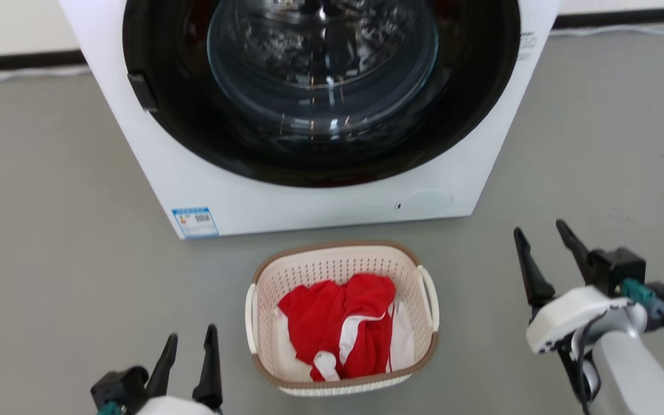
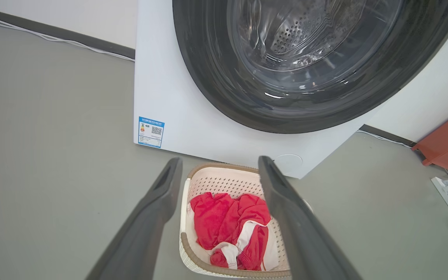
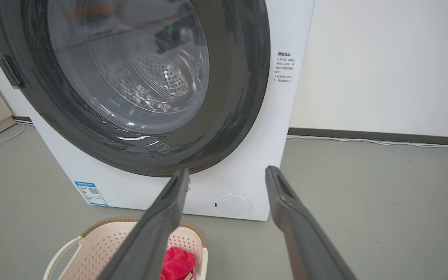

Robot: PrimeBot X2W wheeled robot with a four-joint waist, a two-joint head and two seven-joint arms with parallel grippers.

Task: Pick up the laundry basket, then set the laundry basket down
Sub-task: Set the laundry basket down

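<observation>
The laundry basket (image 1: 342, 260) stands on the grey floor just before the washing machine; it is cream and perforated with a brown rim and white side handles, and red and white clothes (image 1: 343, 323) lie in it. My left gripper (image 1: 191, 335) is open to the basket's left, empty. My right gripper (image 1: 539, 233) is open, off to the basket's right and higher, empty. From the left wrist, the basket (image 2: 224, 181) lies between and below the open left gripper (image 2: 218, 163). From the right wrist, the basket (image 3: 95, 243) sits lower left of the open right gripper (image 3: 228, 173).
A white front-loading washing machine (image 1: 309, 204) with a dark round door stands close behind the basket. An orange-red box (image 2: 447, 144) and a power strip with cables (image 2: 447, 190) lie to the machine's right. A white cable (image 3: 383, 142) runs along the wall base.
</observation>
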